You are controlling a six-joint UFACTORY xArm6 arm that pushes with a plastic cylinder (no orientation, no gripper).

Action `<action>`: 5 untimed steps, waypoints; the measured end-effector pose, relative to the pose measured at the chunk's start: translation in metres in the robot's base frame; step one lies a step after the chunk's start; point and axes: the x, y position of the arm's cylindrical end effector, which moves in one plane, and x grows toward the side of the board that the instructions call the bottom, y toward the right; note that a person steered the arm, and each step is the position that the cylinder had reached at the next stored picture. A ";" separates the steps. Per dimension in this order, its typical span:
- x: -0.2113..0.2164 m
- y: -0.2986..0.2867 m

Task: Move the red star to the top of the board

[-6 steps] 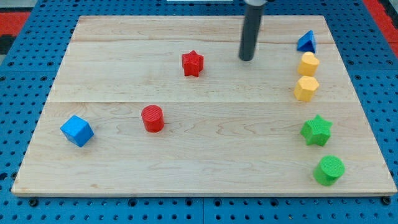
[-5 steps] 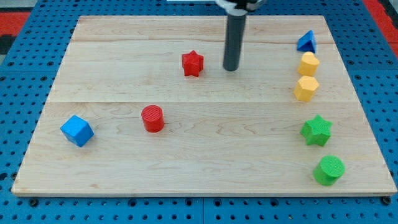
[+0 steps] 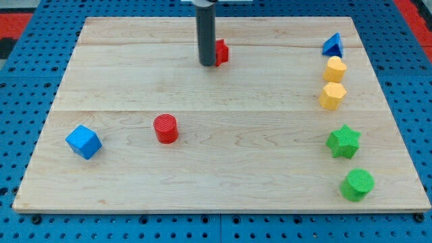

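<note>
The red star (image 3: 221, 52) lies in the upper middle of the wooden board (image 3: 121, 182), partly hidden behind my rod. My tip (image 3: 206, 64) rests on the board just left of and slightly below the star, touching or nearly touching it. The rod rises straight up out of the view's top.
A red cylinder (image 3: 165, 128) and a blue cube (image 3: 84, 142) lie at lower left. Down the right side lie a blue triangle (image 3: 332, 45), two yellow blocks (image 3: 334, 69) (image 3: 332, 96), a green star (image 3: 343, 142) and a green cylinder (image 3: 356, 184).
My tip has swung from the star's right to its lower left. The red star has moved up and slightly right, closer to the board's top edge.
</note>
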 end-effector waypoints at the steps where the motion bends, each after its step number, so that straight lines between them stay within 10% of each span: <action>1: -0.027 0.003; 3: -0.071 0.098; 5: -0.083 0.057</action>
